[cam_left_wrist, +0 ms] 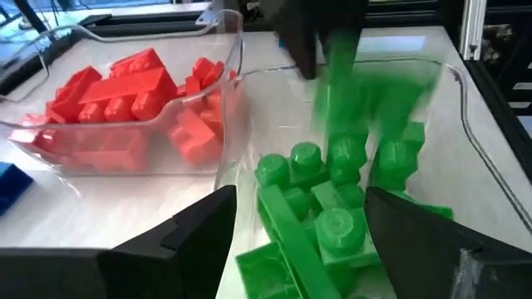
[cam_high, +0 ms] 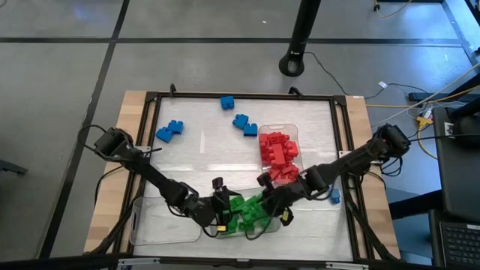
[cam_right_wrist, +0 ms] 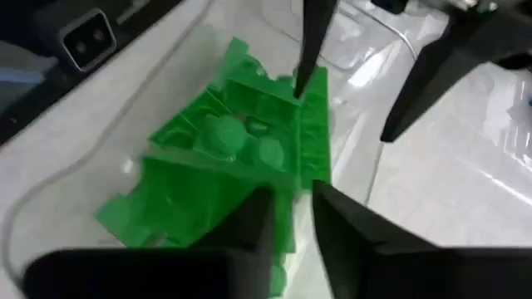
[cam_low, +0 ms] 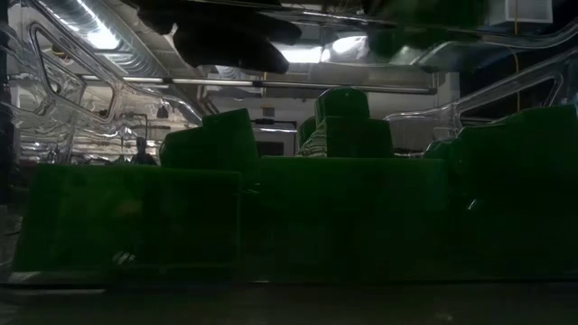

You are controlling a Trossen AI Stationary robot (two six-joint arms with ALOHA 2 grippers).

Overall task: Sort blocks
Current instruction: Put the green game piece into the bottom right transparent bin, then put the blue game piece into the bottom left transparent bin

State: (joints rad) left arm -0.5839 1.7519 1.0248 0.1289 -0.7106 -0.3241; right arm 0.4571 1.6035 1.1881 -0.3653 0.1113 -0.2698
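Observation:
Green blocks [cam_high: 247,214] lie heaped in a clear tray [cam_high: 281,222] near the table's near edge; they fill the low view [cam_low: 343,181]. Red blocks [cam_high: 278,152] fill a second clear tray behind it [cam_left_wrist: 125,91]. Blue blocks lie loose on the table [cam_high: 170,131], [cam_high: 227,102], [cam_high: 244,124], one by the right arm [cam_high: 334,196]. My left gripper [cam_high: 219,204] [cam_left_wrist: 303,241] is open over the green heap's left side, touching nothing that I can see. My right gripper [cam_high: 268,196] [cam_right_wrist: 301,218] hangs over the heap's right side, shut on a green block [cam_right_wrist: 312,141]. My right gripper pinches a green block [cam_left_wrist: 342,71] between its two fingers [cam_right_wrist: 259,218], coming from above and from the table's right. The block's near end [cam_right_wrist: 306,187] sits in the narrow gap. It hangs below the fingers over the green heap; whether it touches the heap, I cannot tell.
A third clear tray [cam_high: 161,225] lies under my left arm by the near left corner, with nothing in it. A black frame [cam_high: 339,135] borders the white table top. Open white surface lies mid-table [cam_high: 210,150], between the blue blocks and the trays.

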